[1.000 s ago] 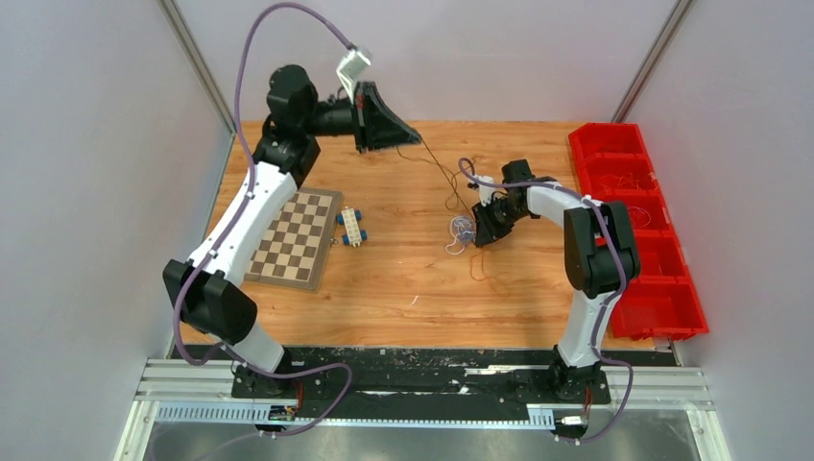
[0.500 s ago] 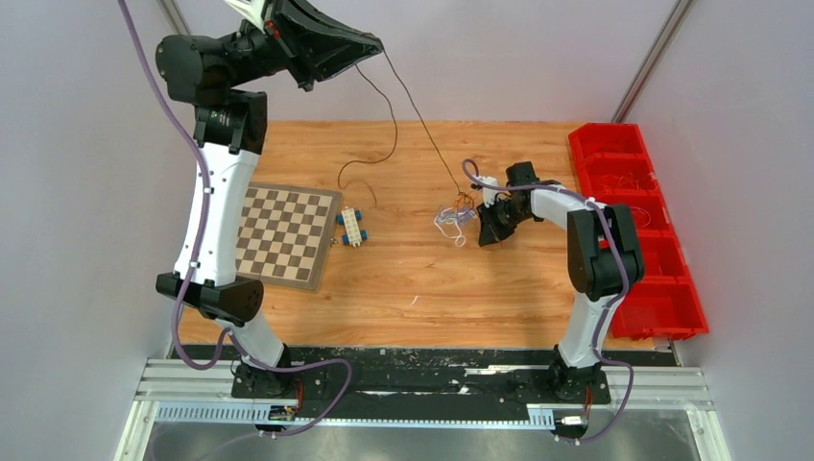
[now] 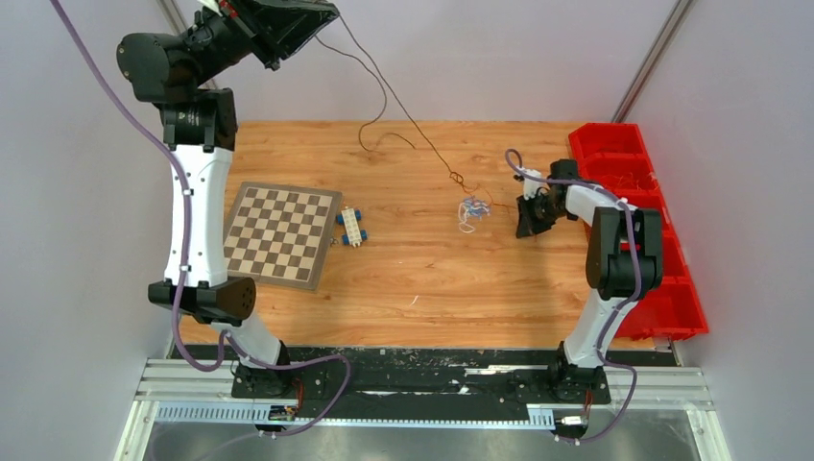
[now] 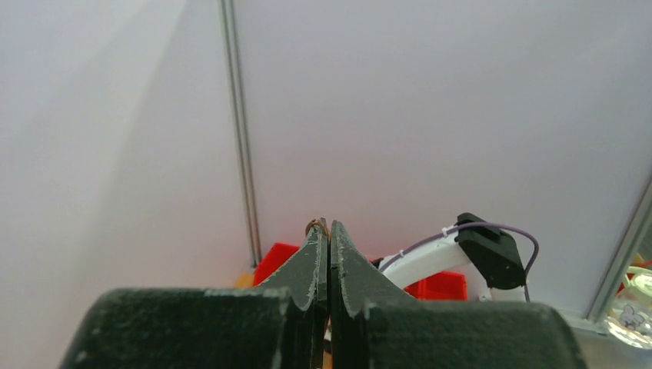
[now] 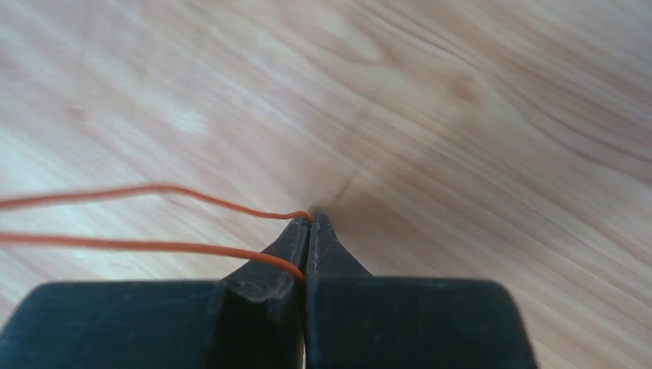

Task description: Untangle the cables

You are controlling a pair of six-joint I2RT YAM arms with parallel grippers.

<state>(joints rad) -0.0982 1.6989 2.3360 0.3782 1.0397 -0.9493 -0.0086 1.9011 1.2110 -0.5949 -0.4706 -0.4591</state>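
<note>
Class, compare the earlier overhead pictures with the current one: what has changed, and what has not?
The left gripper rose higher and leftward, drawing the dark wire up from the knot. The right gripper slid right toward the red bins, closing on the orange wire. The chessboard and bins stayed put.
</note>
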